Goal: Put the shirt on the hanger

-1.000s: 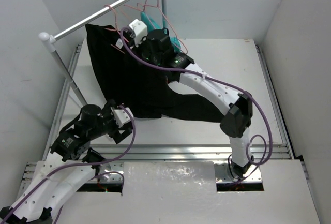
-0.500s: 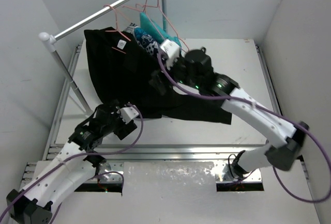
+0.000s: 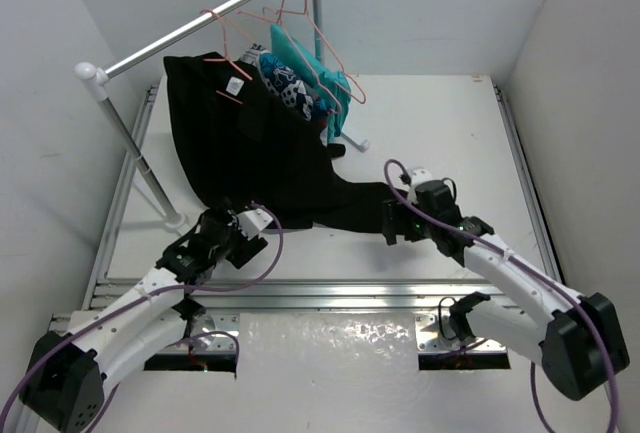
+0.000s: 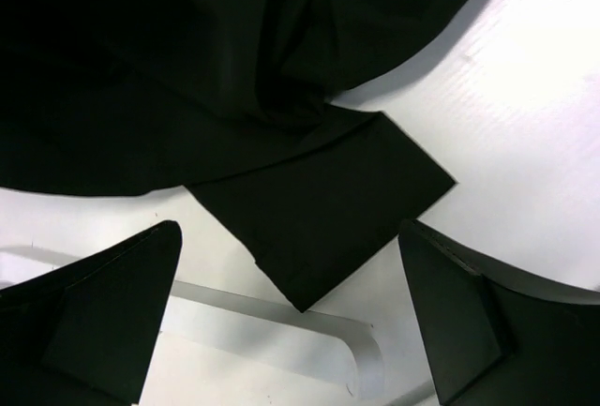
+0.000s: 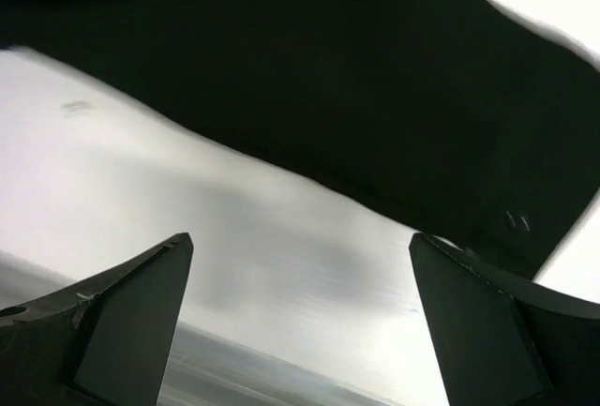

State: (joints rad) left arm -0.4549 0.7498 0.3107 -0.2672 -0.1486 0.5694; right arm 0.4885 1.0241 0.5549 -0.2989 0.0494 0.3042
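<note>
Top of frame is filled by the black shirt (image 4: 234,68), spread on the white worktop (image 4: 525,97). One sleeve (image 4: 319,209), flat w/ hemmed end, is seen reaching down to ctr. L end effector (image 4: 289,228) is held wide apart; its dark fingers (image 4: 112,303) are seen btm-left & btm-right, nothing gripped. A pale strip (image 4: 272,331) is crossed by the sleeve tip.

Shirt (image 3: 255,148) hangs on hanger (image 3: 228,41) from the rail (image 3: 170,41) at far left, its lower part trailing onto the bench (image 3: 440,123) toward the near middle. Other garments (image 3: 300,78) hang on the same rail, just right of it. Left gripper (image 3: 240,228) sits at the near-left hem, right gripper (image 3: 390,223) at the hem's right end.
</note>
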